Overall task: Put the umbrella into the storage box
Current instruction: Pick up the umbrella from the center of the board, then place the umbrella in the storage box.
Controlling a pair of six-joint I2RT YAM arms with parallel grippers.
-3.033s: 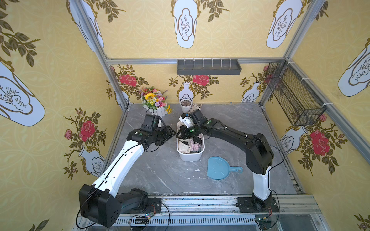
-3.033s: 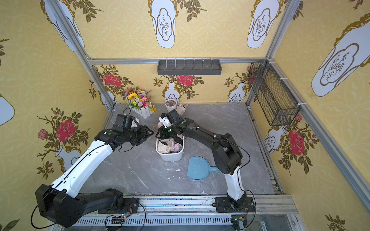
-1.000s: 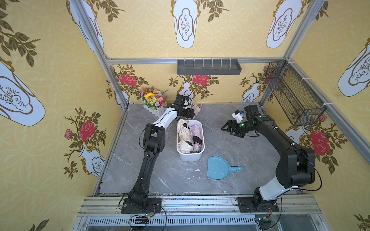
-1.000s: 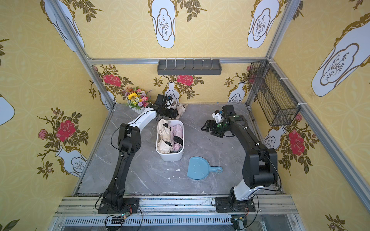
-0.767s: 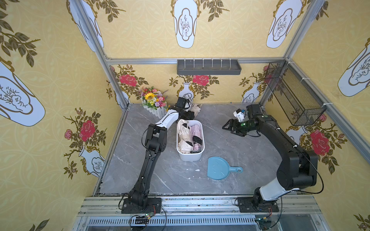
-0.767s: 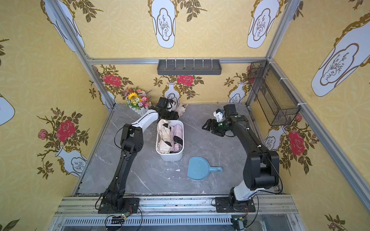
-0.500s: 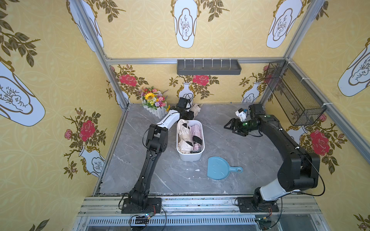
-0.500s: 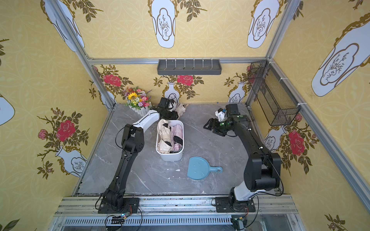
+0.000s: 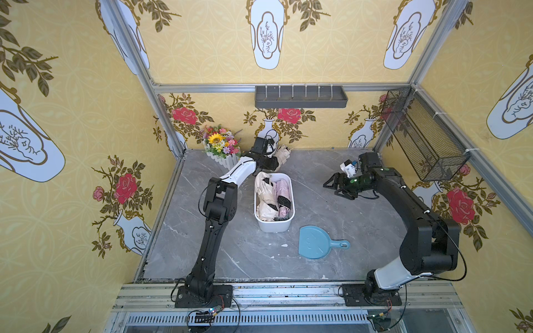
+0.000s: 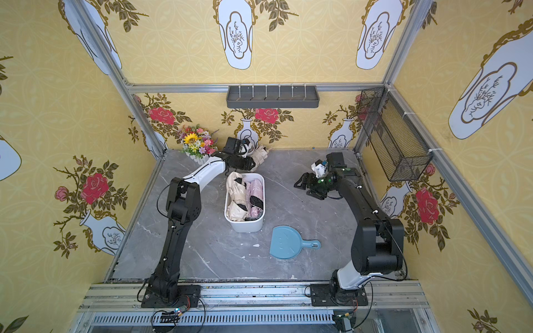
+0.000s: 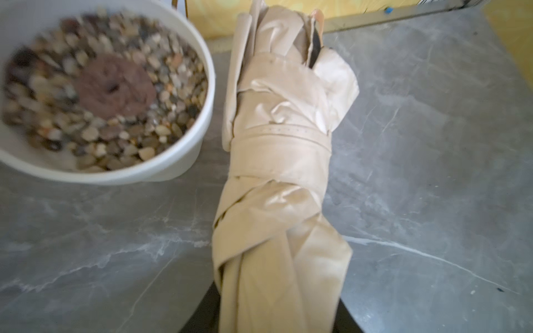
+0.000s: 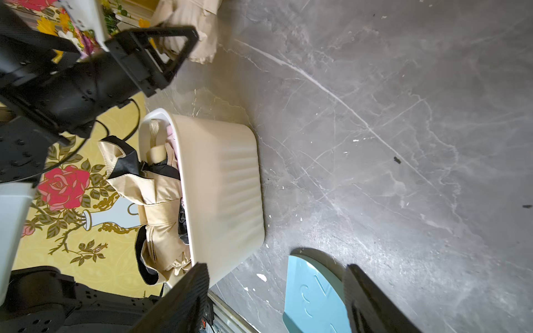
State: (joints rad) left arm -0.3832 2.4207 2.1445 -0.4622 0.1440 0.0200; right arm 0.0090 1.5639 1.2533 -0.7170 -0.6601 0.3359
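left gripper (image 11: 277, 317) around beige umbrella (image 11: 277, 178)

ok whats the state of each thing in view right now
left gripper: closed around the beige umbrella
beige umbrella: folded, strapped, lying on the table beside the pebble pot
pebble pot: upright
storage box: upright, holding folded umbrellas
right gripper: open, empty
blue dustpan: flat on the table

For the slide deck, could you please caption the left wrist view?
Left gripper closing around a folded beige umbrella lying on the grey marble table beside a white pot of pebbles.
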